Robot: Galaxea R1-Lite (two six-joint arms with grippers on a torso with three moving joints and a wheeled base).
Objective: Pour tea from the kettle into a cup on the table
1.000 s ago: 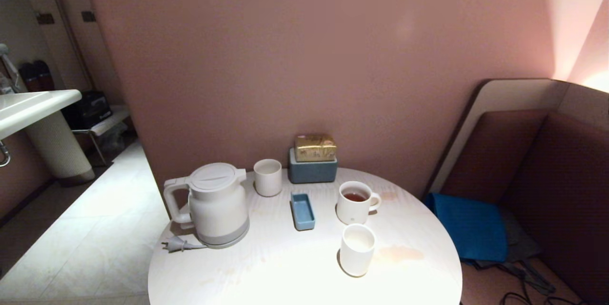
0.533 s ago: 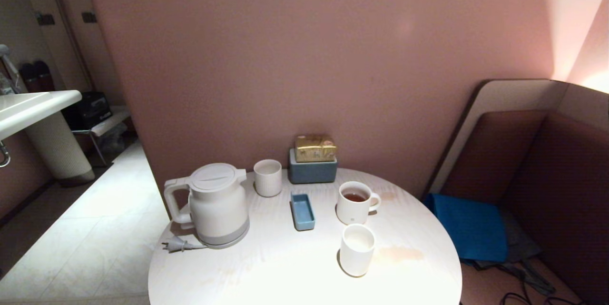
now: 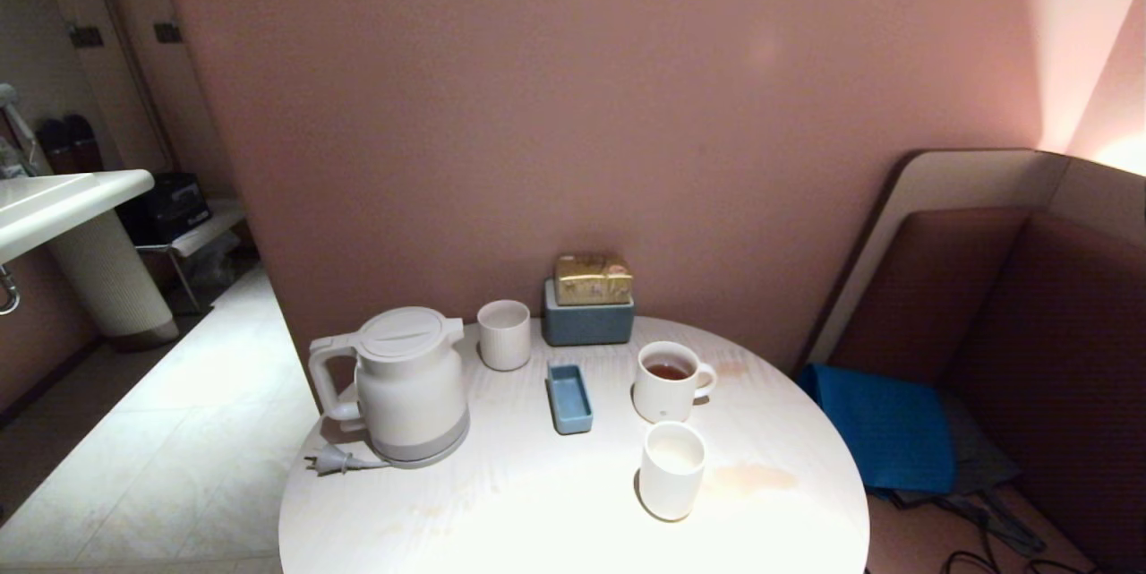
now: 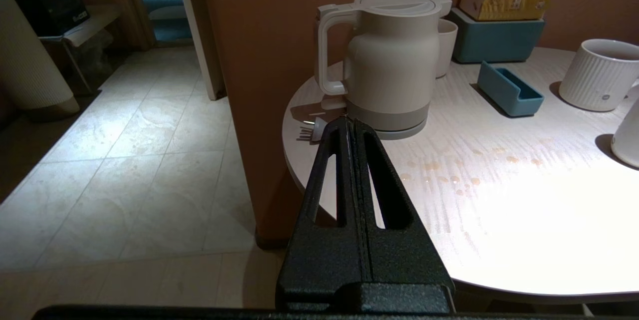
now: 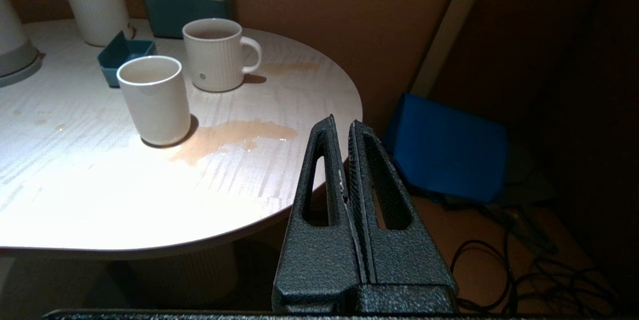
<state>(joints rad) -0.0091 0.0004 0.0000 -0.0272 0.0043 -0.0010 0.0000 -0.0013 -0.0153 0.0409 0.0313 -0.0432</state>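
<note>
Off-white kettle (grey base band) upright.

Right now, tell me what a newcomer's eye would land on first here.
The big off-white kettle stands at the left edge of the round white table, its plug lying loose beside it. To the right, a handled mug holds reddish-brown tea, and nearer the front a plain white cup sits next to a brownish spill.

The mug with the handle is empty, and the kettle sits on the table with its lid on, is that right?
Not quite. The mug already holds reddish-brown tea, as the head view shows. The rest is right: the kettle stands on the table with its lid on.
</note>
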